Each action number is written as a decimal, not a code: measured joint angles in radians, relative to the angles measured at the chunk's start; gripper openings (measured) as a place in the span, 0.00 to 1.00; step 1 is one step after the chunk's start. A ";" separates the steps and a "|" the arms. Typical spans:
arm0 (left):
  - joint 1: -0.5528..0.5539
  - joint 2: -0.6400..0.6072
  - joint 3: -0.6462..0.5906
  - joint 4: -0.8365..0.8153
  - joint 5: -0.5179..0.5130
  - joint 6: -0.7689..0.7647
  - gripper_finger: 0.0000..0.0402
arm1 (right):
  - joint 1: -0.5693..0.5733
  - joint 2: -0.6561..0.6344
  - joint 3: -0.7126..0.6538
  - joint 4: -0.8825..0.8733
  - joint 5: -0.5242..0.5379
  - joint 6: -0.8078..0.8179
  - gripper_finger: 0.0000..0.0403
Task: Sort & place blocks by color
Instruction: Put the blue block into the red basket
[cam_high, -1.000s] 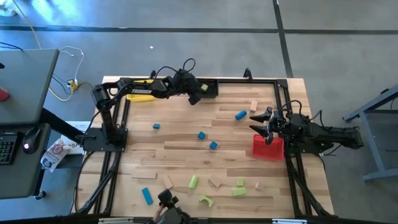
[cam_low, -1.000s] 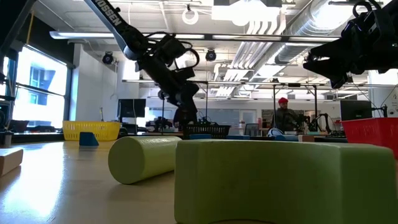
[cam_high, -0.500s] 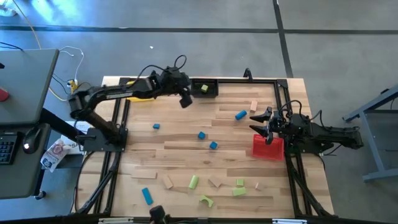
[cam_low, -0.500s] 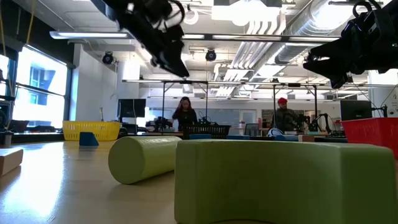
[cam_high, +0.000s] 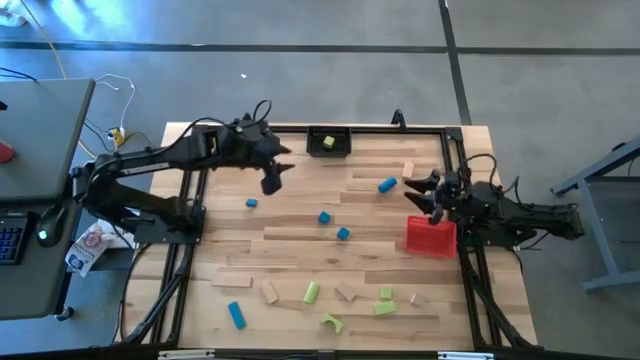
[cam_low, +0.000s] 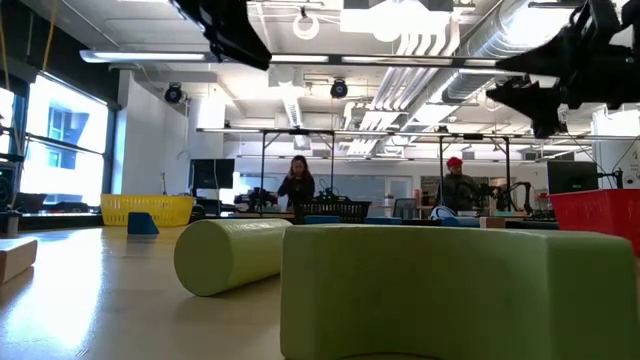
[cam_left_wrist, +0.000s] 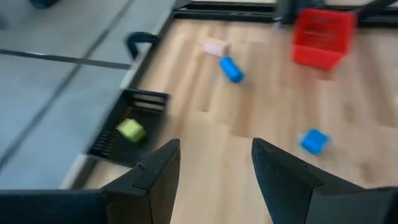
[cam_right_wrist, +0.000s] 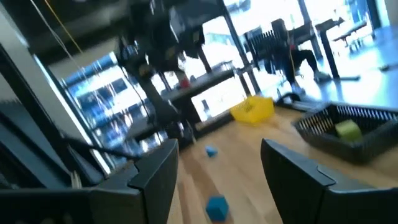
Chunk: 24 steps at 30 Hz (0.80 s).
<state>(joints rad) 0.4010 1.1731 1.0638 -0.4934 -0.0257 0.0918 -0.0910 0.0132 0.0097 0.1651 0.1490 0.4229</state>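
Observation:
Blocks lie scattered on the wooden table (cam_high: 300, 250): blue ones (cam_high: 325, 217) in the middle, light green ones (cam_high: 311, 292) and tan ones (cam_high: 270, 293) near the front edge. One green block (cam_left_wrist: 130, 130) lies inside the black bin (cam_high: 328, 142) at the far edge. My left gripper (cam_high: 272, 180) hangs open and bare high over the table's far left part, near a small blue block (cam_high: 251, 203). My right gripper (cam_high: 418, 190) stands open and bare at the right, above the red bin (cam_high: 430, 236).
A yellow bin (cam_low: 146, 209) stands at the far left; my left arm covers it in the high view. A blue cylinder (cam_high: 386, 185) and a tan block (cam_high: 408, 170) lie near the right gripper. People stand in the room beyond the table (cam_low: 298, 180).
My left gripper has risen and drawn back from the black bin toward the table's left and near edges, staying open. My right gripper has stayed in place and tipped up a little.

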 joint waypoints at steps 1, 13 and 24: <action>-0.009 -0.015 -0.022 0.001 0.016 -0.018 0.46 | 0.000 0.000 0.000 0.034 0.000 0.005 0.54; -0.129 -0.110 -0.220 0.116 -0.020 -0.177 0.46 | 0.000 0.067 0.080 0.073 0.112 -0.023 0.54; -0.210 -0.106 -0.224 0.170 -0.039 -0.186 0.46 | -0.020 0.426 0.383 -0.264 0.287 -0.222 0.54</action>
<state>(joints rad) 0.1905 1.0676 0.8398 -0.3230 -0.0647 -0.0940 -0.1106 0.4387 0.3923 -0.0992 0.4364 0.2007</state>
